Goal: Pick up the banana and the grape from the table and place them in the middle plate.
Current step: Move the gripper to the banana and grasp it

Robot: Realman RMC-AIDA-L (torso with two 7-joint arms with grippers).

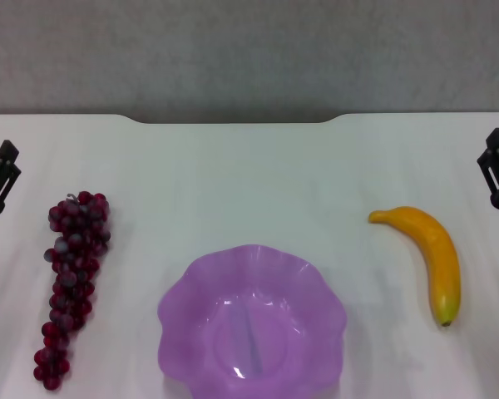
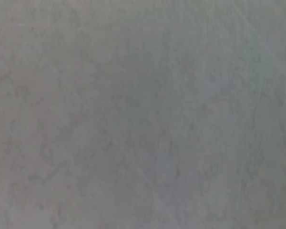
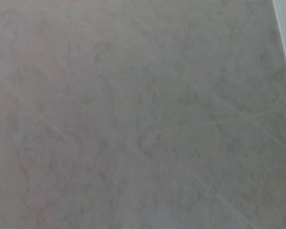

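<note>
The banana [image 1: 432, 258] lies flat on the white tabletop [image 1: 249, 174] on the robot's right, stem end pointing in toward the centre and dark greenish tip nearest the robot, well apart from the purple scalloped plate [image 1: 251, 322]. It looks smooth and firm, probably light and a little slippery, so a pinch across the thick middle of its curve, fingers on either long side, seems the safest hold; near the tapered ends it would likely pivot or slide out. The bunch of grapes [image 1: 71, 278] lies on the robot's left, its broad stemmed end away from the robot and the narrow tail toward it, also clear of the plate. It is lumpy and probably loosely jointed, so it may sag or swing when lifted; taking it around the wide upper part near the stem should keep the tail hanging below rather than flopping. The plate sits between the two at the near middle, shallow and empty, its wavy rim low enough that neither fruit needs much lift, though the thin plastic could skid if bumped. There is open tabletop all round both fruits and a bare stretch back to the notched far edge. The left end effector [image 1: 0, 176] hangs at the left border and the right end effector [image 1: 497, 170] at the right border, both away from the fruit and holding nothing; both are open. Both wrist views show only a blank grey surface.
</note>
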